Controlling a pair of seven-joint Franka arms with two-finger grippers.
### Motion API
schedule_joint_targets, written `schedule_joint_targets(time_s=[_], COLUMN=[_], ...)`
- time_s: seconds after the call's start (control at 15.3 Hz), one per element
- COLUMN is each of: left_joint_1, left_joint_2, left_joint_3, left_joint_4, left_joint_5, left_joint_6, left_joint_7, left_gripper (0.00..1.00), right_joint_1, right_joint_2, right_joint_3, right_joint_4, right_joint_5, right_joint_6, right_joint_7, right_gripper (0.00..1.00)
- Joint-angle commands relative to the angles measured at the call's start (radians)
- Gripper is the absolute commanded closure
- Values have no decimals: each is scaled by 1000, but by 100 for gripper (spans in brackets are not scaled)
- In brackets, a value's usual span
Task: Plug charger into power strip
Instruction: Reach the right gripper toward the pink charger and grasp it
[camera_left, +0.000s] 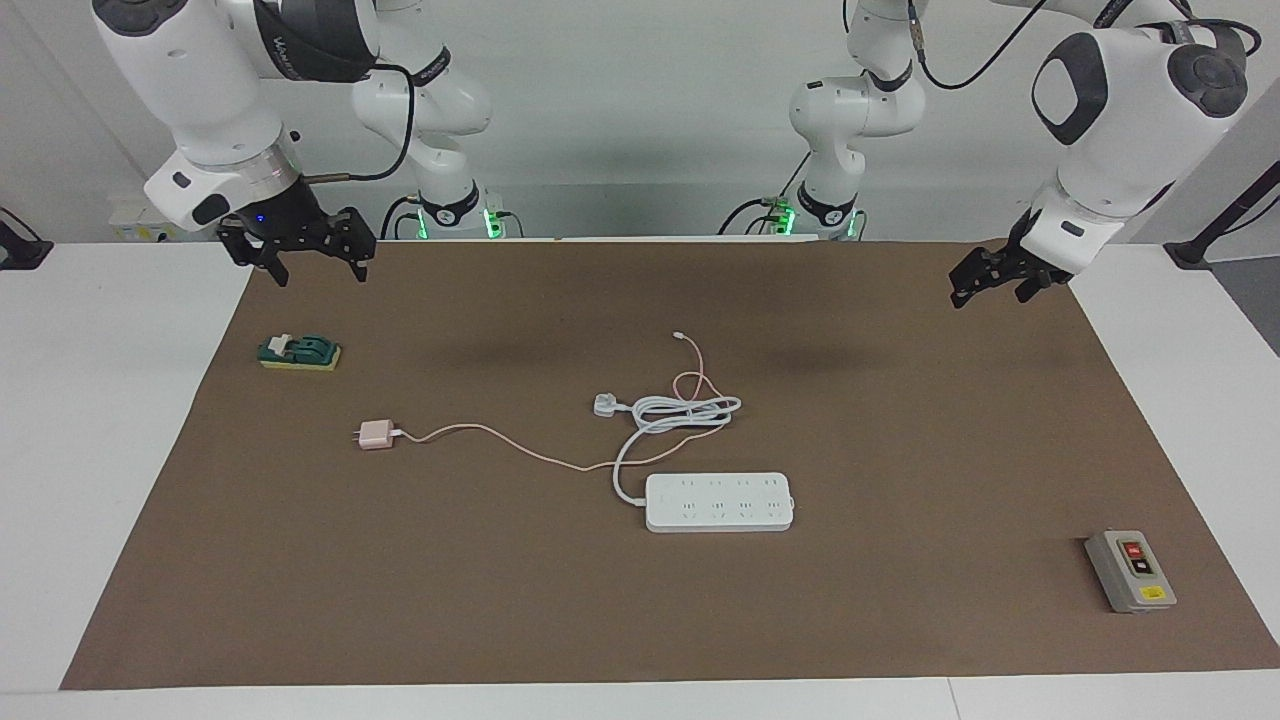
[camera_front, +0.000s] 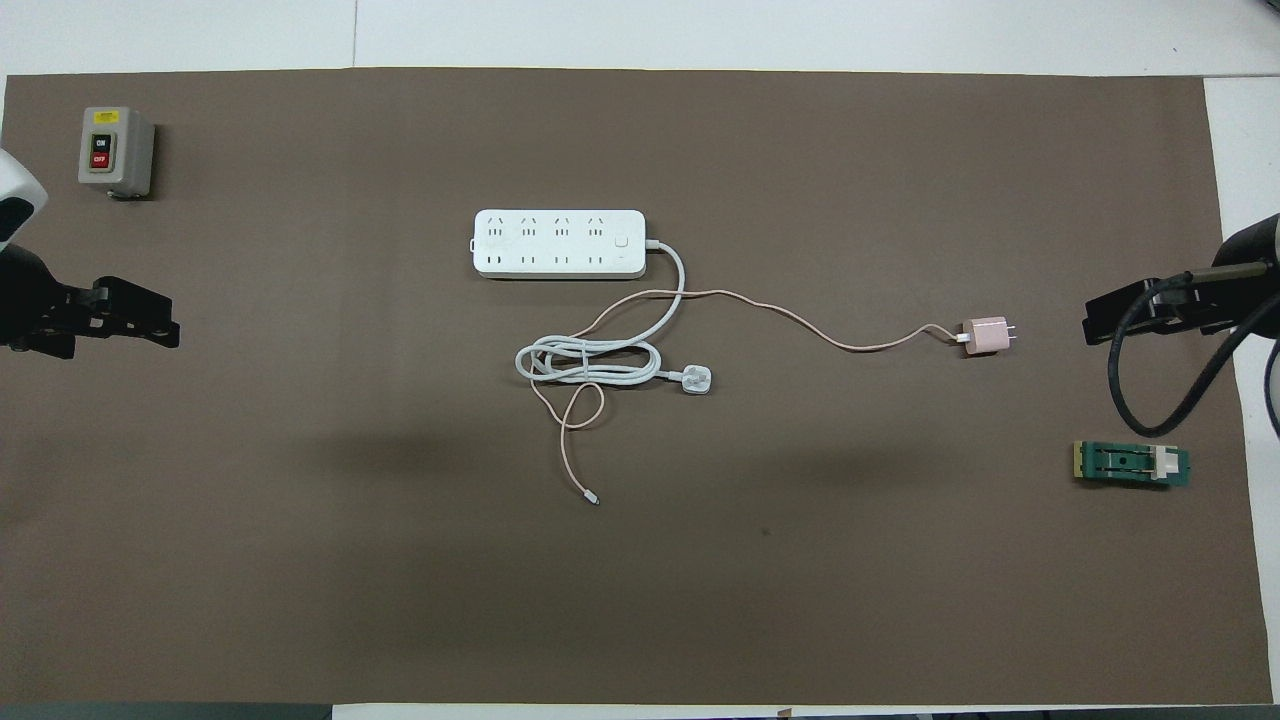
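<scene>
Lying on the brown mat (camera_left: 900, 450), the charger (camera_left: 376, 434) rests on its side toward the right arm's end of the table, its 2 prongs pointing away from the power strip (camera_left: 719, 502). Its thin pink cable (camera_left: 500, 440) trails across the mat toward the middle, passes just beside the strip on the side nearer the robots, crosses the strip's thick white cord (camera_left: 670, 412) and ends in a small loose connector nearer the robots. The power strip sits flat near the mat's centre, sockets up, nothing plugged into it; its cord is coiled nearer the robots, with the white plug (camera_left: 606, 404) lying beside the coil. Both arms wait, raised. The right gripper (camera_left: 317, 268) hangs over the mat's edge at its own end, fingers spread wide and holding nothing. The left gripper (camera_left: 985, 288) hangs over the other end of the mat, likewise spread and empty. A green block on a yellow base (camera_left: 299, 352) lies nearer the robots than the charger. A grey switch box (camera_left: 1130, 571) with 1 red and 1 black button sits farther from the robots at the left arm's end.
</scene>
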Motion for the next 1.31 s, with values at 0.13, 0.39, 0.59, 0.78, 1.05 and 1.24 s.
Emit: schedule_joint_targets(time_s=[0.13,0.39,0.59,0.78,1.05,1.24], left_joint_1=[8,8,8,8,8,8], left_joint_2=[-16,-16,-16,-16,-16,-16], left_joint_3=[-6,-6,-6,-6,-6,-6], left_joint_4=[-5,-5,-5,-5,-5,-5], left_joint_5=[6,6,6,6,6,6], left_joint_6=[-7,-7,-7,-7,-7,-7], left_joint_7=[0,0,-2,-2,-2,0], left_gripper=[0,0,0,0,0,0], right_joint_1=[-32,-32,-35,-50,-88,-151], right_joint_2=[8,4,3,8,93,170], right_joint_3=[10,10,8,8,7,5], right_joint_4=[7,7,3,-14,-14,-28], right_joint_5=[1,1,4,19,141,240], right_joint_6=[5,7,8,43,54,92], right_joint_7=[11,13,13,150,486,605], right_gripper=[0,0,0,0,4,4])
